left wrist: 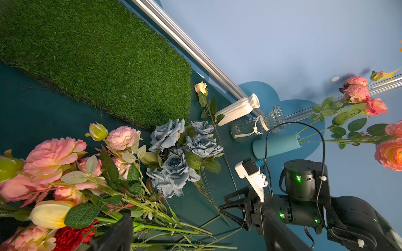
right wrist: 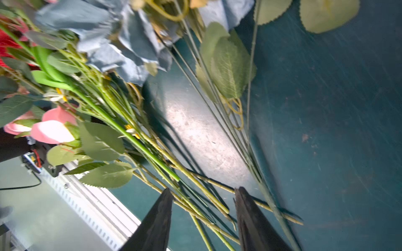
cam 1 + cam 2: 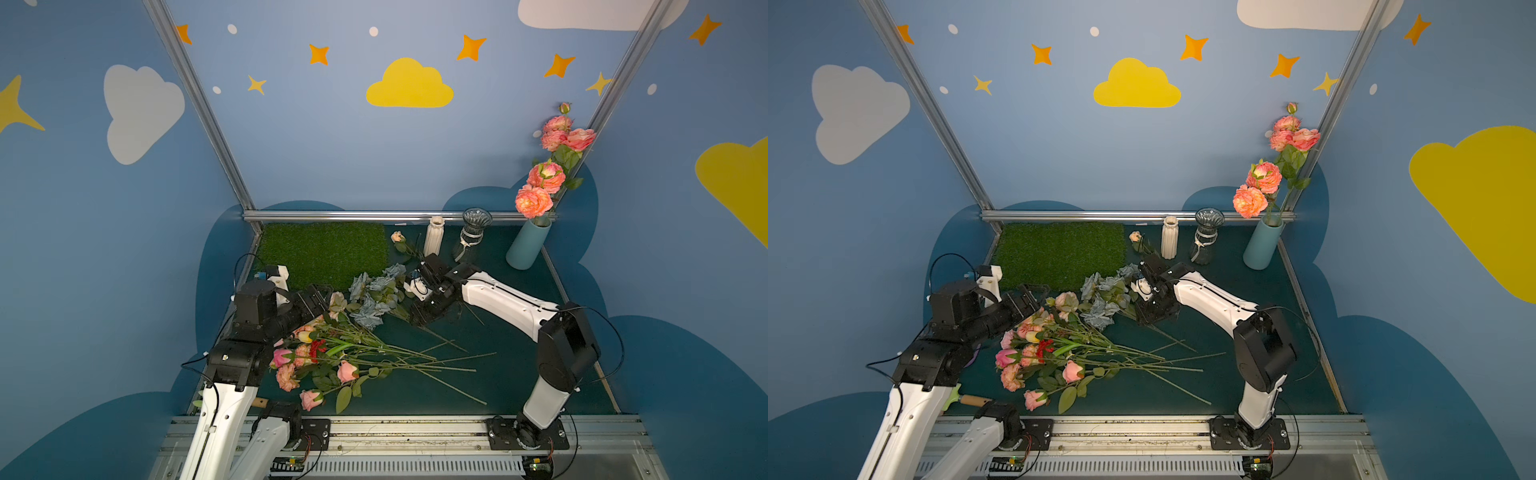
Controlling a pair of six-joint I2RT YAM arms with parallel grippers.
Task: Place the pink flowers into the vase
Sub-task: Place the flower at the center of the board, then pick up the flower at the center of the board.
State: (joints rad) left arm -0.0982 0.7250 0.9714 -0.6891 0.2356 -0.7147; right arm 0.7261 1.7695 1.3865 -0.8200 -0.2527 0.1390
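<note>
Right end effector (image 2: 203,189), jaws apart and holding nothing, hangs over the stems.
Pink flowers (image 3: 316,361) lie on the desk (image 3: 519,353), blooms beside the released left end effector (image 3: 318,297), stems pointing toward the nearer right arm; others stand in the vase (image 3: 528,245). Right wrist view shows stems crossing between its fingers; both top views hide that.

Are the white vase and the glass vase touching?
Apart. Both top views show a clear gap between the white vase and the glass vase, from rim to base.
</note>
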